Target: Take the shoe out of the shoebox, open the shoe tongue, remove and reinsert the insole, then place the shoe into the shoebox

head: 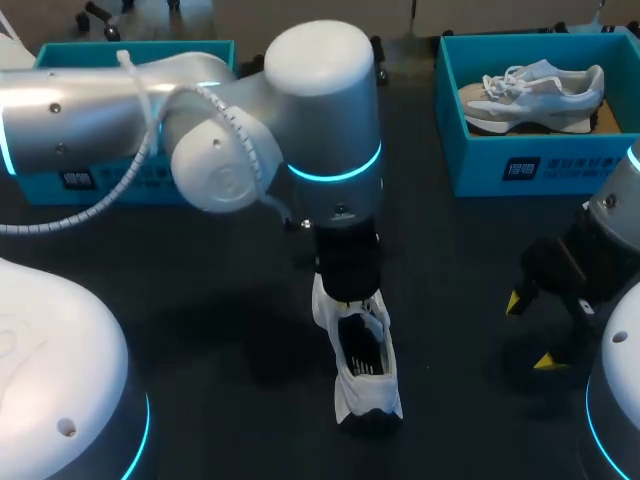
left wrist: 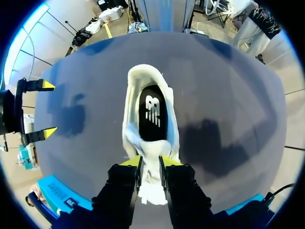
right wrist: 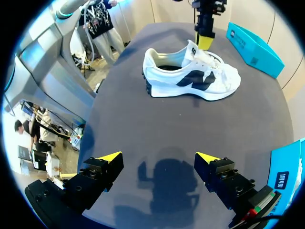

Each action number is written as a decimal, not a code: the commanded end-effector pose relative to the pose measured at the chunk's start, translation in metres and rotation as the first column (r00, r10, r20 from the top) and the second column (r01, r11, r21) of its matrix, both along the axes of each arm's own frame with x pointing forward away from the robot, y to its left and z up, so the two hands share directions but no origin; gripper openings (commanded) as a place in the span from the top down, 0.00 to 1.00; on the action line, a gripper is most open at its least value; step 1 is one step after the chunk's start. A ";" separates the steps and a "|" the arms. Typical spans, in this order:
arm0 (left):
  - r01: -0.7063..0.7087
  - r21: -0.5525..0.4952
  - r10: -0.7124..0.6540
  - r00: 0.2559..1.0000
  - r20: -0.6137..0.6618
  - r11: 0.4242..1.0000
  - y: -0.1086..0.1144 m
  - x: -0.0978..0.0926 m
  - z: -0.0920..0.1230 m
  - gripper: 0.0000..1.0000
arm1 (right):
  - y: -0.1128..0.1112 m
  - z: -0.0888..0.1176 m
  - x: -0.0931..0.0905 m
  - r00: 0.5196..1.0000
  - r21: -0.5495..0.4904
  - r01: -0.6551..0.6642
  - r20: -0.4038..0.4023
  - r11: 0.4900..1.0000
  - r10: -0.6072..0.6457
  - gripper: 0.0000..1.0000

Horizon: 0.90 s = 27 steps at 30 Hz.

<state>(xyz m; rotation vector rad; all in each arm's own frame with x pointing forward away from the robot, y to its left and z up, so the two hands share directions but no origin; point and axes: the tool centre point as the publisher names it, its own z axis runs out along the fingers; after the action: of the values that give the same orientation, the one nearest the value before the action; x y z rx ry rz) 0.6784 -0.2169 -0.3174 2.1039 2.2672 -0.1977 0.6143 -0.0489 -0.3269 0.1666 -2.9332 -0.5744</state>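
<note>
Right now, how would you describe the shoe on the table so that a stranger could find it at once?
On the dark table, look near the middle, below the big left arm. There stands a white sneaker with a dark inside, its tongue pinched by that arm's jaws; unlike the other sneaker, it is outside the teal shoebox.

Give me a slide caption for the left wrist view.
Left gripper shut on the tongue of the white sneaker, black insole showing, on the dark table.

On the dark table [head: 460, 270] a white shoe [head: 365, 375] lies near the front edge's middle; the left shoebox [head: 120, 183] and the right shoebox [head: 520, 165] stand at the far corners.
</note>
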 end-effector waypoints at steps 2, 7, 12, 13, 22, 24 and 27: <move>0.008 0.000 -0.008 1.000 -0.022 1.000 0.005 -0.008 -0.021 0.75 | 0.000 -0.001 -0.001 1.000 -0.001 0.000 0.003 1.000 0.000 0.00; 0.042 0.010 -0.041 0.998 -0.038 0.999 0.016 -0.025 -0.024 0.75 | 0.000 -0.001 -0.001 1.000 -0.001 0.000 0.003 1.000 0.000 0.00; 0.057 -0.021 -0.058 0.998 -0.032 0.998 0.012 -0.032 -0.008 0.75 | 0.000 -0.001 -0.001 1.000 -0.001 0.000 0.003 1.000 0.000 0.00; 0.055 -0.029 -0.056 0.998 -0.030 0.998 0.011 -0.032 -0.005 0.75 | 0.000 -0.001 -0.001 1.000 -0.001 0.000 0.003 1.000 0.000 0.00; 0.056 -0.025 -0.057 0.998 -0.021 0.998 0.003 -0.035 -0.004 0.74 | 0.000 -0.001 -0.001 1.000 -0.001 0.000 0.003 1.000 0.000 0.00; 0.047 -0.011 -0.047 0.998 -0.028 0.999 0.002 -0.037 -0.011 0.74 | 0.000 -0.001 -0.001 1.000 -0.001 0.000 0.003 1.000 0.000 0.00; 0.032 -0.009 -0.032 0.999 -0.034 0.999 0.003 -0.038 -0.013 0.75 | 0.000 -0.001 -0.001 1.000 -0.001 0.000 0.003 1.000 0.000 0.00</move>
<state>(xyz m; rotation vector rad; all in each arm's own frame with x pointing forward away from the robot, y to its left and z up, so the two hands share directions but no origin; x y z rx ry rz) 0.6407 -0.2084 -0.3248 2.1500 2.2478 -0.2484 0.6143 -0.0489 -0.3269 0.1667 -2.9332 -0.5744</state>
